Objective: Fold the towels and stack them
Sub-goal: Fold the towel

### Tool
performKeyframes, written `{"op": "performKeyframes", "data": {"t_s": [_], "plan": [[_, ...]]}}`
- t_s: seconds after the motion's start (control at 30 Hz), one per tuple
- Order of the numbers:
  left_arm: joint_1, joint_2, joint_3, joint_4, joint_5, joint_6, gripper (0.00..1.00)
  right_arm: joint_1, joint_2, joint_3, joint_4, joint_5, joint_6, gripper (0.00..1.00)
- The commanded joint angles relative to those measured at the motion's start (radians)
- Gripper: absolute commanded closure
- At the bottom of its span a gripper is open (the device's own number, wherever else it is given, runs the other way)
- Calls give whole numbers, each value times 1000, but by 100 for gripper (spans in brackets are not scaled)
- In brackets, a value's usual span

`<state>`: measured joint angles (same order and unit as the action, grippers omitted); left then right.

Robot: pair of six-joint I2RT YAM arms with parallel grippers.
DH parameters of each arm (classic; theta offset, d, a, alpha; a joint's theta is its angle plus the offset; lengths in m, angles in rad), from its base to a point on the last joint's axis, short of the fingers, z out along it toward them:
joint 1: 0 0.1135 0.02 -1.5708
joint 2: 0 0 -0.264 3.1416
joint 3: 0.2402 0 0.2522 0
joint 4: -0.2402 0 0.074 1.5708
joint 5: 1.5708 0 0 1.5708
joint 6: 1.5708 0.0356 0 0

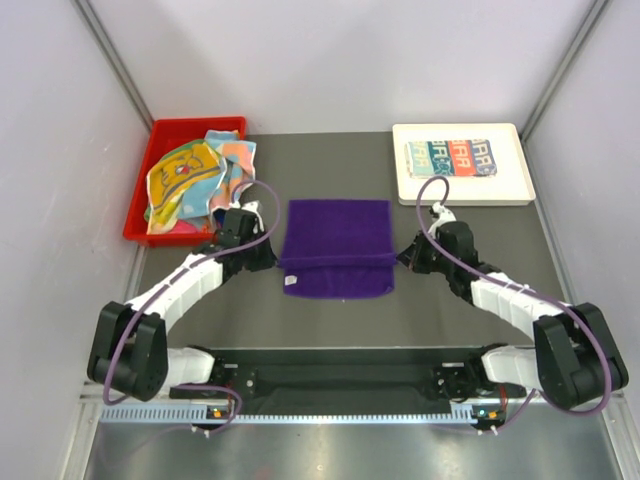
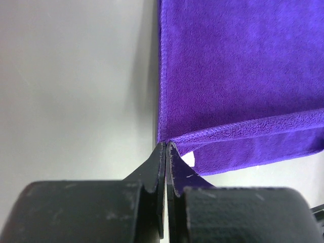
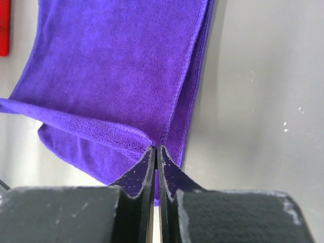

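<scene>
Left arm, right arm same build: white links, chunky black joints, purple cable looping along each. Left gripper, right gripper matte black, pretty scuffed tbh.

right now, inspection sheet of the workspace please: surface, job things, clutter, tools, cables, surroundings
surface: dark grey table, no spills seen
job's things: purple towel at centre, a raised ridge across it; folded lettered towel in the white tray; crumpled towels in the red bin
clutter: nothing seen
tools: left tool and right tool both shut on the purple towel's side edges
cables: purple cables loop over each wrist
surroundings: pale walls on three sides
</scene>
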<state>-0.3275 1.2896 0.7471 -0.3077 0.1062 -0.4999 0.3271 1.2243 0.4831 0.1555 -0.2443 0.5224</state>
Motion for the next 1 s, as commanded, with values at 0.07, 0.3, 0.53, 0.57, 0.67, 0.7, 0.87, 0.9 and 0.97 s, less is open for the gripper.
{"op": "performKeyframes", "data": {"t_s": [0.07, 0.3, 0.53, 0.57, 0.67, 0.7, 0.87, 0.9, 0.97], "plan": [[-7, -27, -40, 30, -31, -9, 100, 16, 12, -20, 79, 27, 8, 100], [-19, 2, -83, 74, -20, -19, 100, 26, 47, -54, 128, 28, 14, 100], [-25, 11, -81, 76, -28, -19, 100, 30, 47, -61, 139, 31, 14, 100], [-27, 7, -75, 71, -31, -17, 100, 29, 46, -57, 130, 31, 13, 100], [-27, -15, -68, 55, -34, -17, 100, 29, 26, -44, 115, 37, 8, 100], [-27, -22, -63, 50, -34, -17, 100, 29, 20, -38, 101, 39, 8, 100], [-27, -78, -35, -1, -42, -11, 100, 30, -48, -20, 49, 57, -1, 100], [-27, -84, -25, -8, -42, -9, 100, 29, -58, -11, 39, 59, -2, 100], [-27, -101, -11, -25, -42, -6, 100, 27, -78, -2, 19, 60, -4, 100]]}}
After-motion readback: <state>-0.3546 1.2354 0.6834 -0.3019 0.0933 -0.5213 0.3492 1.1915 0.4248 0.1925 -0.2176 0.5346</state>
